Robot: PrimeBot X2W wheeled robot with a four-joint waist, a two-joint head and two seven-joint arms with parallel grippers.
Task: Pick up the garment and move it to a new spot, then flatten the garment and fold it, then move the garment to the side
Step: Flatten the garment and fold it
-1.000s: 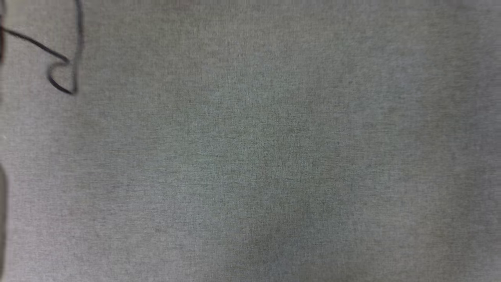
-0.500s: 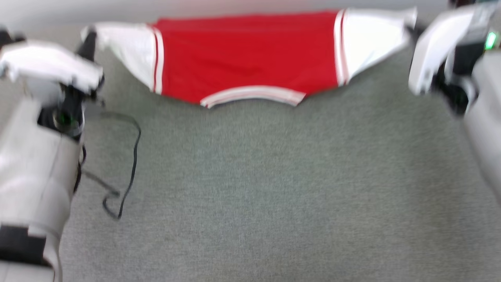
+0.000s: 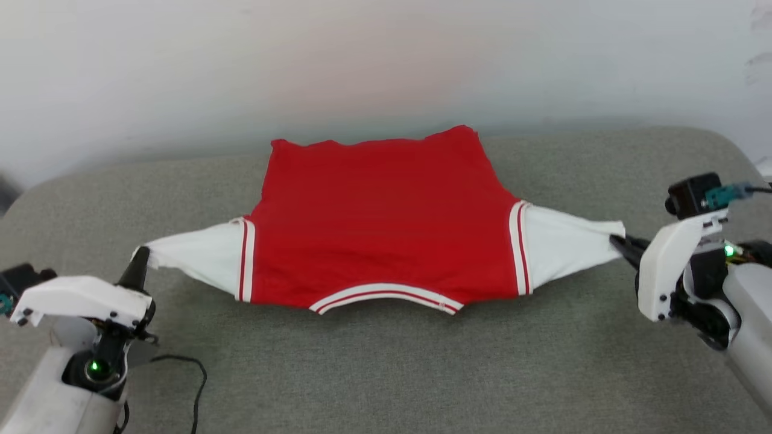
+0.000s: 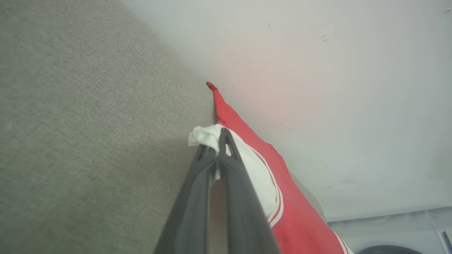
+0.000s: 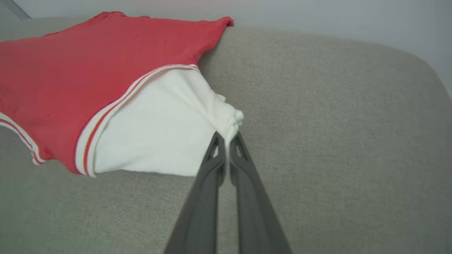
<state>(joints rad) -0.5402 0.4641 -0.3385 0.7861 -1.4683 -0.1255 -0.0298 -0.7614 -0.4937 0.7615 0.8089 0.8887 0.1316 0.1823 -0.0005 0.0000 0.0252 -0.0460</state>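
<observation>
On the grey cushion point(image 3: 386, 374), close to the white wall point(image 3: 386, 60), lies the shirt point(image 3: 386, 223). Its plain red side faces up. Its collar point(image 3: 386, 296) is on the near side and its hem point(image 3: 374, 140) is on the far side, by the wall. The left hand point(image 3: 140, 256) is closed tight on the tip of the left sleeve point(image 3: 199, 260). The right hand point(image 3: 618, 242) is closed tight on the tip of the right sleeve point(image 3: 564, 247). The 2 hands are well apart. Each white sleeve is pulled out to a point, so the shirt is stretched wide between them. A black cable point(image 3: 196, 386) lies near the left arm, apart from the shirt.

I think the step now is laying the shirt flat. To do it well, the 2 hands should pull the same amount, so the red part does not slide to 1 side. They should go down together until both sleeves rest on the cushion, and only then open. Too hard a pull could drag the shirt. The far hem looks a bit wavy, so a small tug toward the near side may smooth it. The pinched sleeve tips look crumpled and may need smoothing too.
</observation>
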